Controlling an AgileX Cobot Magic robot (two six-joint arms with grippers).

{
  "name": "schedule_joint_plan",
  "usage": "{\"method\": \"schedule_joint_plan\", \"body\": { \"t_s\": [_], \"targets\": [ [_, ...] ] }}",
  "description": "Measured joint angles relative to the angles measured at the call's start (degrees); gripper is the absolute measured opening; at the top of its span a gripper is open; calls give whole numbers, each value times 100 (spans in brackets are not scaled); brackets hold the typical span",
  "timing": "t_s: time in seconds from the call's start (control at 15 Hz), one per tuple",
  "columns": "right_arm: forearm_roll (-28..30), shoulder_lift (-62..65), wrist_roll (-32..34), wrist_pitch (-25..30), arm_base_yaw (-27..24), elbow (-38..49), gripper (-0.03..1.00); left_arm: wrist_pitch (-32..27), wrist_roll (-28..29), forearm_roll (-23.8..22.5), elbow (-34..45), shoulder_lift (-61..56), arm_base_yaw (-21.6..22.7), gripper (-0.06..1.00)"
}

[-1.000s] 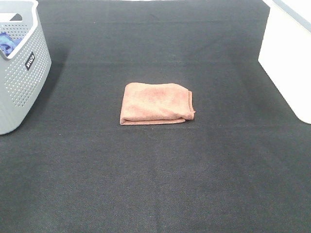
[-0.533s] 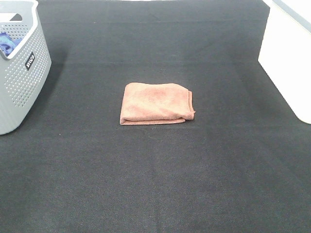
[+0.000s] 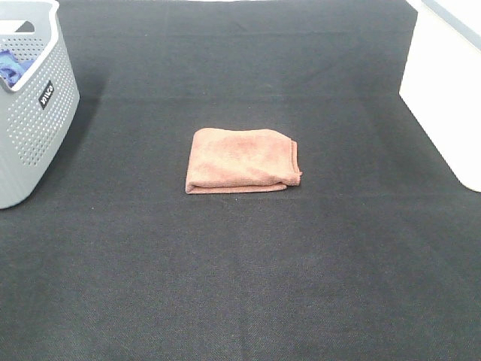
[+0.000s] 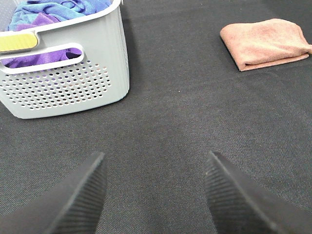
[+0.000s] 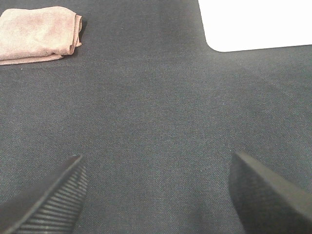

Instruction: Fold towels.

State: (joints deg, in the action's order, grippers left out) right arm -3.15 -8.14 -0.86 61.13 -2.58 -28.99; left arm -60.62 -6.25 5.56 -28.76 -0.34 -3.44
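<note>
A salmon-pink towel (image 3: 242, 160) lies folded into a small rectangle in the middle of the black table cover. It also shows in the left wrist view (image 4: 265, 43) and the right wrist view (image 5: 38, 34). My left gripper (image 4: 153, 192) is open and empty, high over the cloth near the basket, well away from the towel. My right gripper (image 5: 156, 195) is open and empty over bare cloth near the white bin. Neither arm shows in the exterior high view.
A grey perforated laundry basket (image 3: 39, 113) stands at the left edge; it holds blue and purple towels (image 4: 46, 19). A white bin (image 3: 445, 90) stands at the right edge and also shows in the right wrist view (image 5: 253, 22).
</note>
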Motion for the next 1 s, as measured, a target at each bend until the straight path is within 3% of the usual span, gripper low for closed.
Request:
{"method": "schedule_joint_plan", "body": {
  "t_s": [1.0],
  "targets": [
    [0,825,0,0,0,0,76,0,0,0,0,0,0,57]
  ]
}}
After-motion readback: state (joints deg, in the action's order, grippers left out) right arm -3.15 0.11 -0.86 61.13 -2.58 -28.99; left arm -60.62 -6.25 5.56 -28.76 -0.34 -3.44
